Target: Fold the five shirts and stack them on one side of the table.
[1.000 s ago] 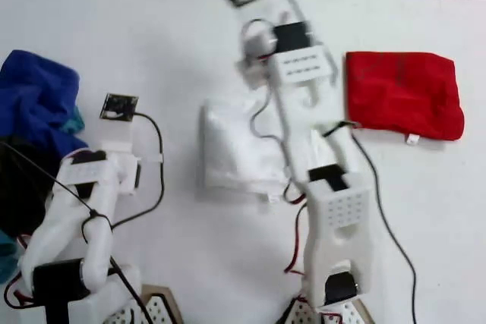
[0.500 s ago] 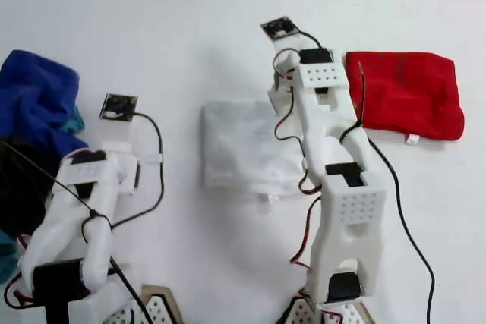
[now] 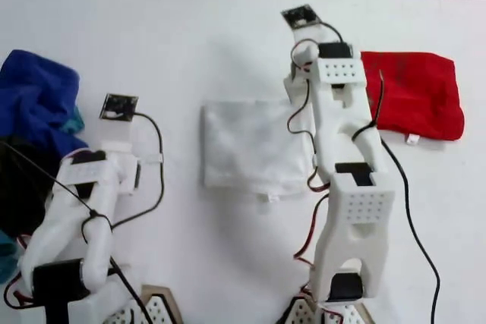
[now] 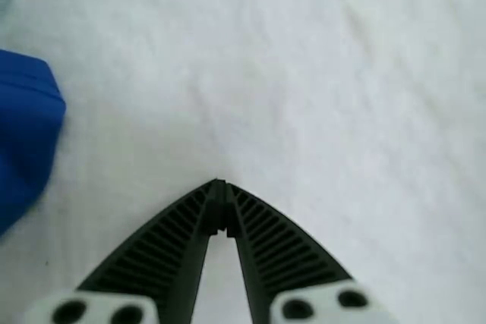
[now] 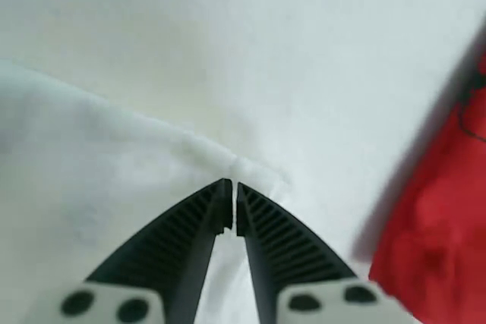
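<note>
A folded white shirt [image 3: 250,146] lies flat in the middle of the table. To its right lies a folded red shirt [image 3: 414,92], also at the edge of the right wrist view [image 5: 437,225]. A heap of unfolded shirts, blue [image 3: 34,96] on top and dark ones under it, sits at the left edge. My right gripper [image 5: 232,187] is shut, its tips at the white shirt's far right corner [image 5: 235,165], between the two folded shirts. My left gripper [image 4: 220,187] is shut over bare table, with the blue shirt [image 4: 26,134] off to one side.
The white table [image 3: 152,36] has bare room along its far side and in front of the white shirt. Black and red cables [image 3: 395,187] trail from the right arm across the table beside the red shirt.
The right arm swung rightward off the white shirt to its far right corner. The white shirt stayed flat and folded. The left arm stayed still.
</note>
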Robot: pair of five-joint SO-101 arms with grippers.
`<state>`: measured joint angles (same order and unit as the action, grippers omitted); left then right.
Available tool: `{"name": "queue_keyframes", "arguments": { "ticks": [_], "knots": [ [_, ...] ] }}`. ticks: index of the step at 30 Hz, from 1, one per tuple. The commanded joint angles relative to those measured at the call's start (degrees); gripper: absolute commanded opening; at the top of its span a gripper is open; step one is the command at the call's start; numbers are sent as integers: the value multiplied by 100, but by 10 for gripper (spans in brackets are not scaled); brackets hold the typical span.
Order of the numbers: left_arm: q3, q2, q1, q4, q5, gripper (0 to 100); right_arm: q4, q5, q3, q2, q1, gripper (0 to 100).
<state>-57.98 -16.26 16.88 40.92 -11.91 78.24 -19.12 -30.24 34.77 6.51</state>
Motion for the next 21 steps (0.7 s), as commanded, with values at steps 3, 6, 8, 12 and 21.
{"name": "queue_keyframes", "arguments": {
  "ticks": [3, 6, 8, 12, 21],
  "knots": [
    [13, -202, 26, -88, -18, 27, 1648, 53, -1635, -374, -101, 21],
    [13, -202, 26, -88, -9, 27, 2299, 62, -2066, -330, -119, 21],
    [13, -202, 26, -88, -9, 27, 2316, 62, -1943, -400, -110, 21],
    [13, -202, 26, -88, -18, 27, 2316, 62, -1345, -769, -66, 21],
    [13, -202, 26, -88, -9, 27, 2316, 457, 1187, -3020, 22, 21]
  ]
}}
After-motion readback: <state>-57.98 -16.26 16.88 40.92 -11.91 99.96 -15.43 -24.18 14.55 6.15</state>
